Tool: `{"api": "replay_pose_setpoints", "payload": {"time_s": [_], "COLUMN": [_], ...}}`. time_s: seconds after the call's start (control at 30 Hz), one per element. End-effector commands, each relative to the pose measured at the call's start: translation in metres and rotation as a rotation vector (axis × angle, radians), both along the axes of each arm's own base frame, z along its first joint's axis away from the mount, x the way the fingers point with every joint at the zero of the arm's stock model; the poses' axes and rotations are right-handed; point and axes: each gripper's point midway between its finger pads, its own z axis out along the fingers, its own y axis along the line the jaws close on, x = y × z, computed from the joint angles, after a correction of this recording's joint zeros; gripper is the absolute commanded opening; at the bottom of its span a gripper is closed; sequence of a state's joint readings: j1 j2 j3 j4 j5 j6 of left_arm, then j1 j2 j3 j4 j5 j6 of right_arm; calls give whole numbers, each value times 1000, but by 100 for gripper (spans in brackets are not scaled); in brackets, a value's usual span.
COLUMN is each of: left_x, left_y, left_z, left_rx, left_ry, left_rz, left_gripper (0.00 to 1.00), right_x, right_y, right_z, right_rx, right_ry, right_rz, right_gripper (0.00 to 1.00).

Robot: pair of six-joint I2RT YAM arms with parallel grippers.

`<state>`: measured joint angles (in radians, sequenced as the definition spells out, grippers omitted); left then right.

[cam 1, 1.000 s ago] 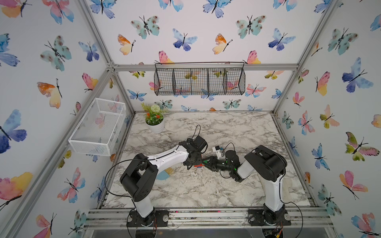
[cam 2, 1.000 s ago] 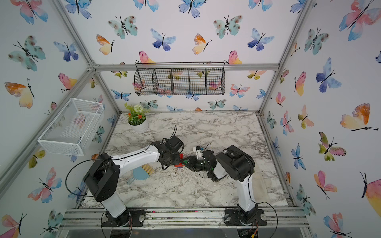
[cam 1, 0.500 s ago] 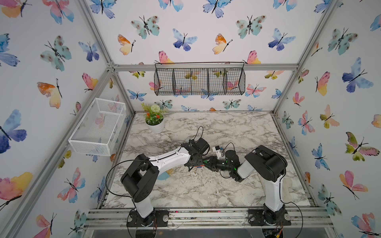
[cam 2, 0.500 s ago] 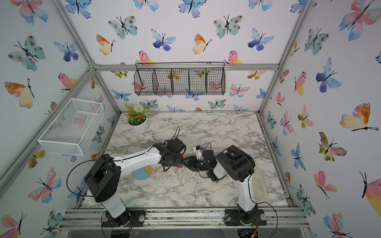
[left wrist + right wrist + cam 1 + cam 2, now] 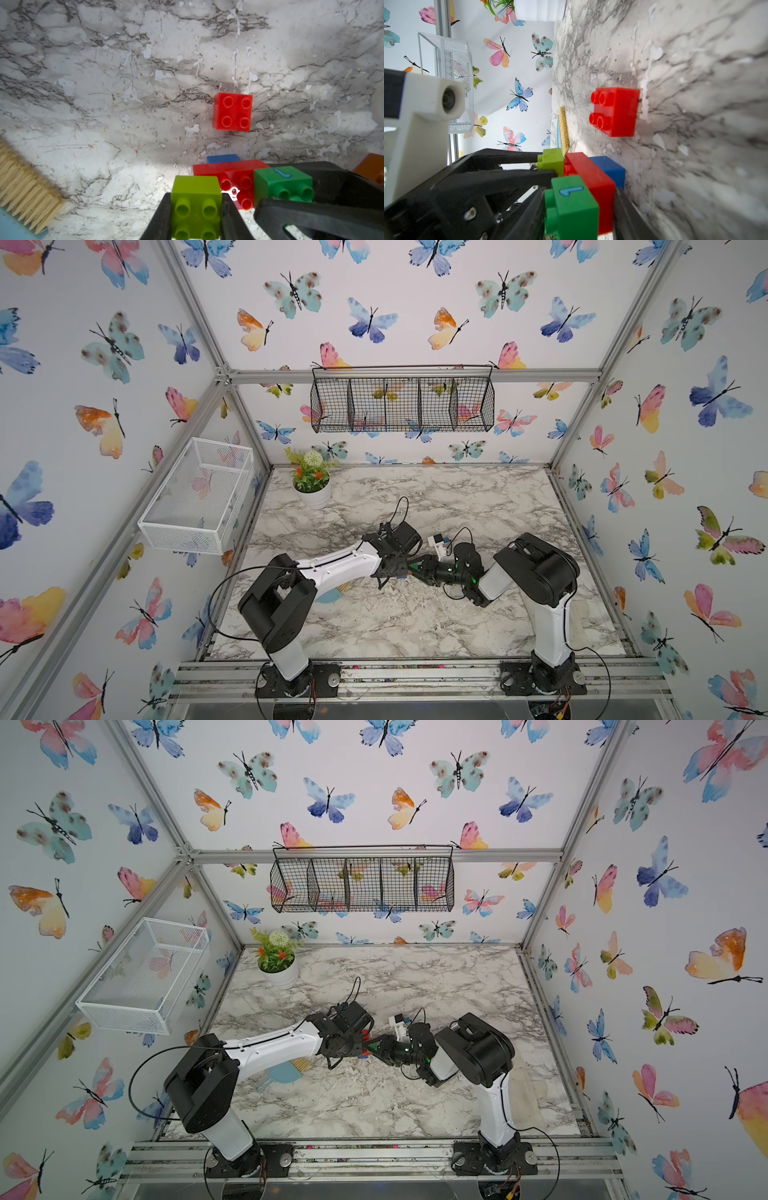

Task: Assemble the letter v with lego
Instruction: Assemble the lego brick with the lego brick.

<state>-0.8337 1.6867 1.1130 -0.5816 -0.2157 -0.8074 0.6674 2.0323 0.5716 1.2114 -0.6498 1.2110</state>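
In a top view the lego barely shows between my arms; left wrist: my left jaws clamp the lime brick, judged light, stiff and slick, by its flat sidewalls, against the long red brick; right wrist: my right jaws clamp the green brick stacked on it.

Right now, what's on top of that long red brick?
A green brick sits on one end of the long red brick, a lime brick is still held at the other, not seated, bare studs between. The studs beneath the green one are covered, so the fit is unclear.
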Motion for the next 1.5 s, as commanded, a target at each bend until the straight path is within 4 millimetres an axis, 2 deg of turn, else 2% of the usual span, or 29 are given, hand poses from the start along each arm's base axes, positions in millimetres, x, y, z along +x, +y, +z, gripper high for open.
{"api": "replay_pose_setpoints", "payload": {"time_s": [0.0,0.3,0.6,0.77,1.3,1.47], "left_x": [-18,-23,-31,-32,-36,-35], "left_y": [15,6,-1,14,25,25], "left_z": [-31,-40,-49,-55,-59,-60], "left_rx": [99,107,35,105,112,150], "left_ry": [84,109,135,174,228,218], "left_rz": [-24,-86,-115,-44,49,17], "left_gripper": [15,13,13,13,12,11], "right_x": [-5,-5,-5,-5,-5,-6], "right_y": [-9,-9,-10,-10,-10,-11], "right_z": [-28,-28,-29,-30,-30,-30], "right_rx": [-95,-95,-96,-96,-96,-97], "right_ry": [52,50,54,54,54,56], "right_rz": [-25,-25,-26,-27,-29,-29], "right_gripper": [36,36,36,36,36,36]}}
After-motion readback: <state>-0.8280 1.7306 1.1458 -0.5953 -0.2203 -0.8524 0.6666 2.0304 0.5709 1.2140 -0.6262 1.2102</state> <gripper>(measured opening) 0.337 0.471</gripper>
